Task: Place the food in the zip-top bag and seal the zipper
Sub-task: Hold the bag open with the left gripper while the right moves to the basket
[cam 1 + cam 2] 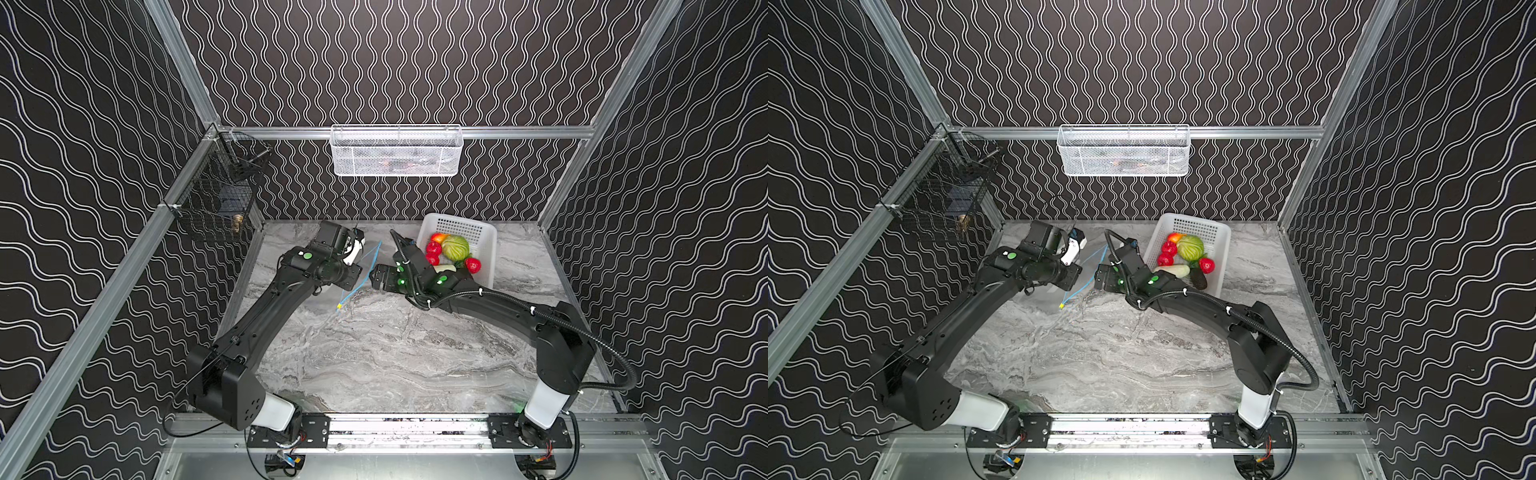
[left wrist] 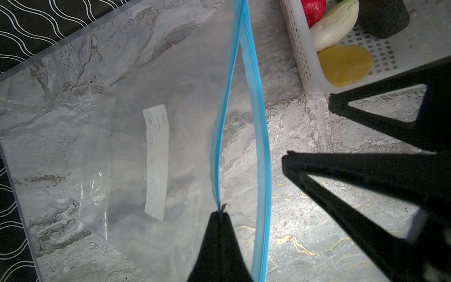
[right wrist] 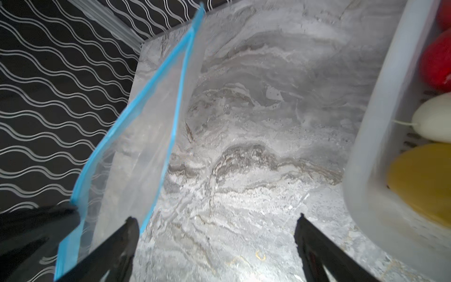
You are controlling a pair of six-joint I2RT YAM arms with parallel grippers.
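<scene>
Left pincer (image 2: 221,213) clamps one zipper (image 2: 216,151) lip, mouth gaping; right pincer (image 3: 216,219), splayed empty, sits beside the bag's mouth.

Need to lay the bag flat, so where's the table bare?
Bare: the wide table stretch from the bag and basket down to the front rail; also the strip between basket and right wall. Crowded: back middle, with bag, left gripper, right gripper and basket.
</scene>
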